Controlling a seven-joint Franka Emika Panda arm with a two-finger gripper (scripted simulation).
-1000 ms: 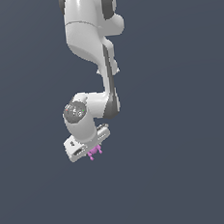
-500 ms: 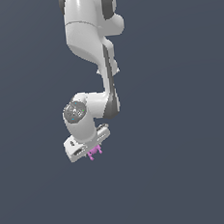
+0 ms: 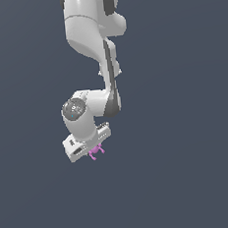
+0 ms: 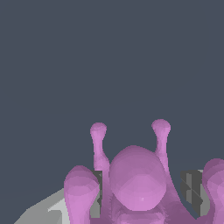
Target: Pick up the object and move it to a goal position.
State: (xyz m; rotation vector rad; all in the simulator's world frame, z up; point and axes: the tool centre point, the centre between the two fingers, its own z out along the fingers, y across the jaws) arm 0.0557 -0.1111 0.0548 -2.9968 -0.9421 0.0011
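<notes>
Nearest the wrist camera, the gripper (image 4: 142, 192) is closed in on the object (image 4: 138, 181), whose rounded pink-purple centre sits between the two dark finger pads (image 4: 191, 187), apparently pinched there. From outside, the object (image 3: 95, 152) juts just beneath the white gripper (image 3: 92, 148), with the arm (image 3: 89, 34) rising beyond.

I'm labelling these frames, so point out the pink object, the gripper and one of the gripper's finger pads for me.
pink object (image 4: 138, 181): wrist view, its rounded centre.
gripper (image 3: 95, 151): exterior view, between the fingertips, beneath the white hand.
finger pads (image 4: 191, 187): wrist view, the dark ribbed face beside the object.
</notes>
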